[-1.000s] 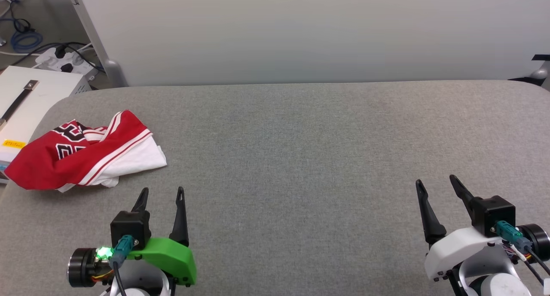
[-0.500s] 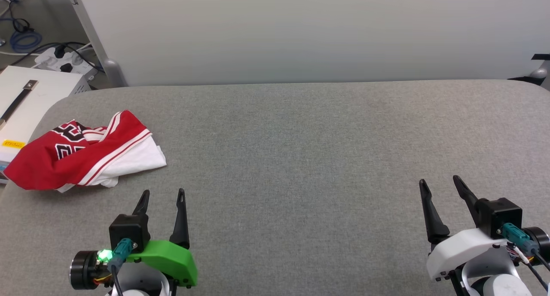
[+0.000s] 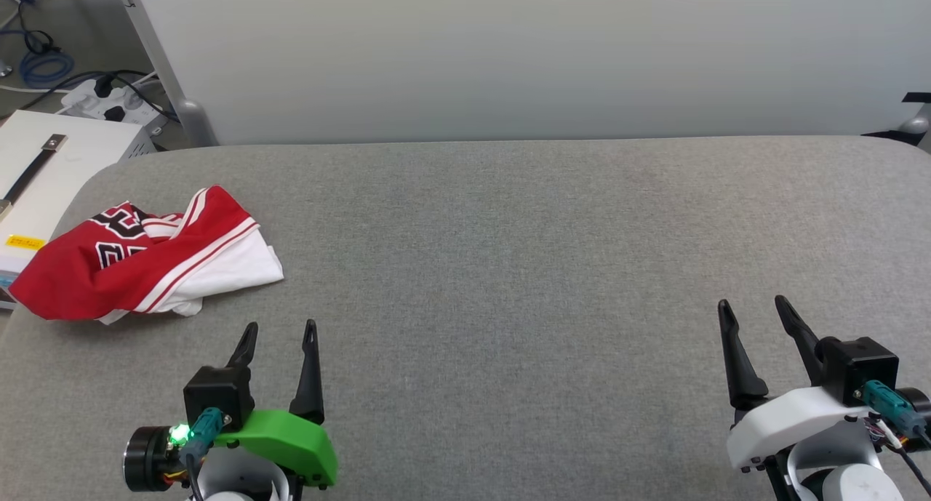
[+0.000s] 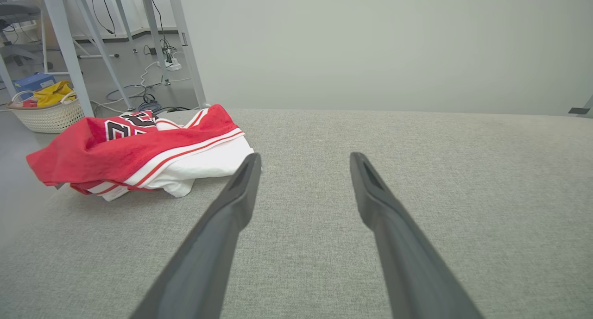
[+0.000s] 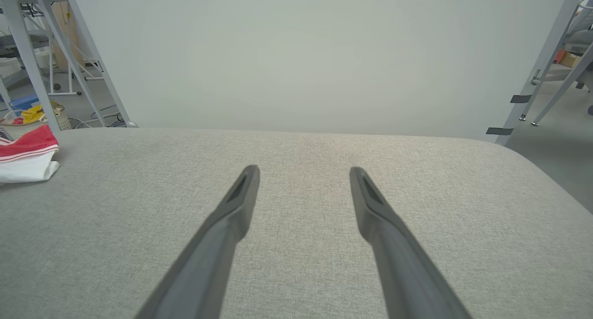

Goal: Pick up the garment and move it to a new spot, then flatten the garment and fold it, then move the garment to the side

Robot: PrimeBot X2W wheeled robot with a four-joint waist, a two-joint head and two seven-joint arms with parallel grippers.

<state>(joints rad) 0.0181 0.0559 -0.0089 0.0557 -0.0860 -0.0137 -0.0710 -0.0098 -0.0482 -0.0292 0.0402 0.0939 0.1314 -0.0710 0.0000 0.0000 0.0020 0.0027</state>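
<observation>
Left pincer [image 3: 281, 325]: we see it spread, empty, over the surface [image 3: 509, 268] at 7 o'clock | right pincer [image 3: 752, 302]: spread, empty, at 4 o'clock | garment [image 3: 145, 257]: crumpled at our 10 o'clock on the surface's left edge, just beyond the left pincer, untouched, its white sleeve [image 3: 233, 268] nearest that pincer, well apart from the right pincer

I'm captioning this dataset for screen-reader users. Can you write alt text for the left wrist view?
A crumpled red-and-white garment lies at the left of a grey fabric table, just beyond the open left gripper. A woven basket stands on the floor behind.
</observation>
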